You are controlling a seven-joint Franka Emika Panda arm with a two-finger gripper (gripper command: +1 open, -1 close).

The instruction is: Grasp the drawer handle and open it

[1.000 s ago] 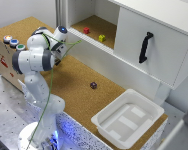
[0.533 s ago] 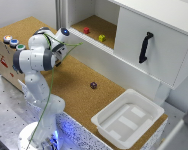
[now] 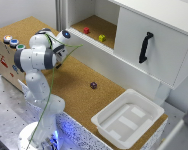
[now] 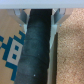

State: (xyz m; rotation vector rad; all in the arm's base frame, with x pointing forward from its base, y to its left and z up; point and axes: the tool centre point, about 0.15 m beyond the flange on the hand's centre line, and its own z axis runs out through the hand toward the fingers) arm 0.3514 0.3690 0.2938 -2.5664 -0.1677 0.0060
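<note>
Approach done: the gripper is at the wooden drawer, closing around its black handle.

A short black curved bar handle (image 3: pixel 145 47) is mounted upright on the large white flat-fronted cupboard (image 3: pixel 159 42), at the exterior view's right above the cork-topped table (image 3: pixel 74 82); the gripper is about half open and closing; a pull on the drawer is judged necessary next.

On the cork-brown tabletop (image 3: pixel 74 82), the shallow white plastic tub (image 3: pixel 128 118) lies at five o'clock, the small dark cube (image 3: pixel 93 85) central, the white flat-fronted cupboard (image 3: pixel 151 46) at two o'clock.
</note>
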